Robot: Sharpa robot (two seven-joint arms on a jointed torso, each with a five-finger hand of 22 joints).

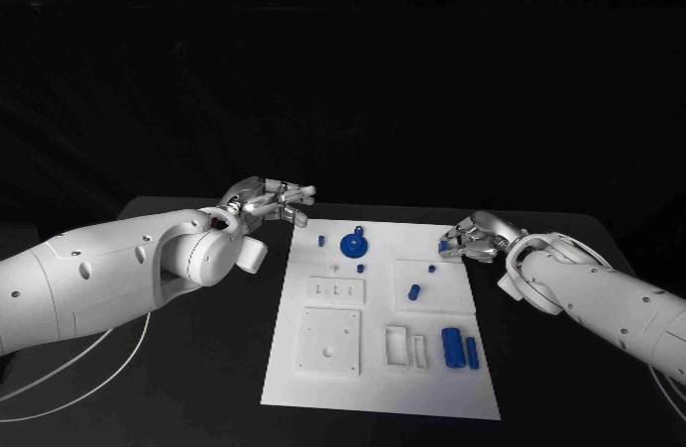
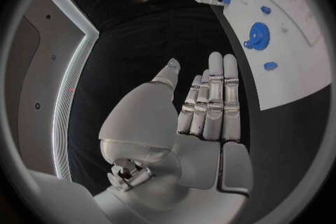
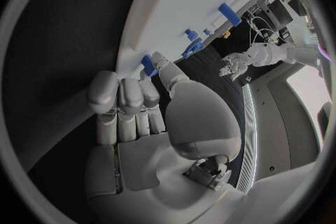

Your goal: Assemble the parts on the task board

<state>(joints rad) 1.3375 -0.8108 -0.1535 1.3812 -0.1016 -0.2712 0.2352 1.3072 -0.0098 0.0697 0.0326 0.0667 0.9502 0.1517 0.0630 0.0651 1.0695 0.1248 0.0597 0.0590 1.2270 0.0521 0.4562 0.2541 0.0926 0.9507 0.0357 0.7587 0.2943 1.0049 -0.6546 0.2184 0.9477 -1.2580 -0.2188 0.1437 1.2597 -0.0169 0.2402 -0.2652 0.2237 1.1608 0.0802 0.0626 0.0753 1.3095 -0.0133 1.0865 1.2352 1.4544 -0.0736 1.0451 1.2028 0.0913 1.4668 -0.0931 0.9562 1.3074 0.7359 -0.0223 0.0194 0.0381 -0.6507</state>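
The white task board lies in the middle of the table. A blue gear stands near its far edge, with small blue parts around it and two blue cylinders at the near right. My left hand hovers off the board's far left corner; in the left wrist view its fingers are stretched straight and hold nothing. My right hand sits at the board's far right edge. Its thumb and a finger pinch a small blue part, which also shows at the fingertips in the head view.
White raised blocks and frames take up the board's near left and middle. Black table surrounds the board on both sides. The left arm's cables trail over the table at the near left.
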